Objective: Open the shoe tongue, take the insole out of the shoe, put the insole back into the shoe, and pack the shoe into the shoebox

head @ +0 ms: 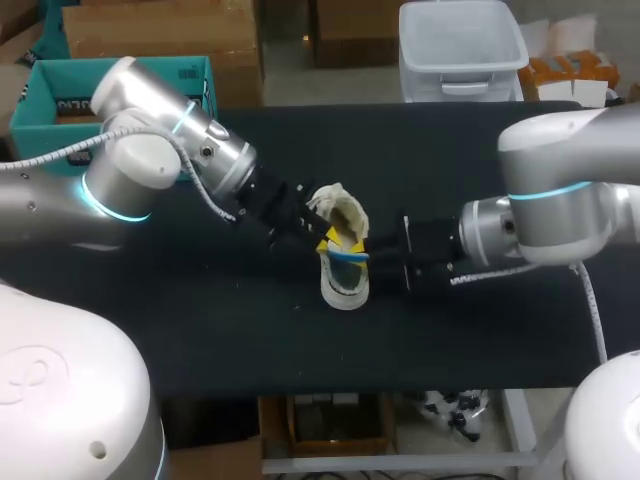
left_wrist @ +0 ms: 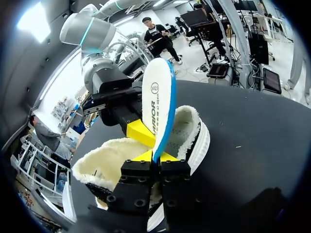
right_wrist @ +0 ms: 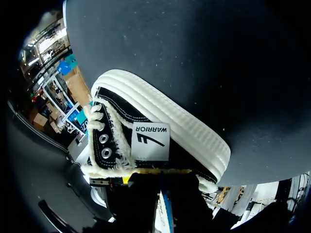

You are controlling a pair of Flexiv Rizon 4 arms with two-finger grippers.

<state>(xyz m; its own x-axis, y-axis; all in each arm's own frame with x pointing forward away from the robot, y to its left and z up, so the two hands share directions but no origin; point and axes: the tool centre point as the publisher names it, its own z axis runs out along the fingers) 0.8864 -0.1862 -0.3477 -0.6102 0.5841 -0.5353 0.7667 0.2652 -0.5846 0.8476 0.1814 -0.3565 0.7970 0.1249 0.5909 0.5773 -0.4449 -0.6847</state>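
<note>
Starting at the near edge of the black surface (head: 200,330), bare cloth is running up to the middle. There the black canvas shoe with white rubber sole and cream fleece lining (head: 343,288) is lying, heel end pointing at the near edge and fleecy opening facing the far edge.

The white foam insole with the blue rim (left_wrist: 158,99) is standing on edge out of that opening, with its lower end down among the fleece. The left pincer (left_wrist: 156,156) is clamping it, one yellow tip pressing on each face of the insole, low down by the collar.

The right pincer (head: 378,258), coming in from the right edge, is sitting tight against the shoe's side at the collar, facing the left pincer across the insole. Whether it is gripping anything I cannot tell, as the shoe and insole are covering it.

Further back, the left arm is slanting in over the far-left part of the surface.
</note>
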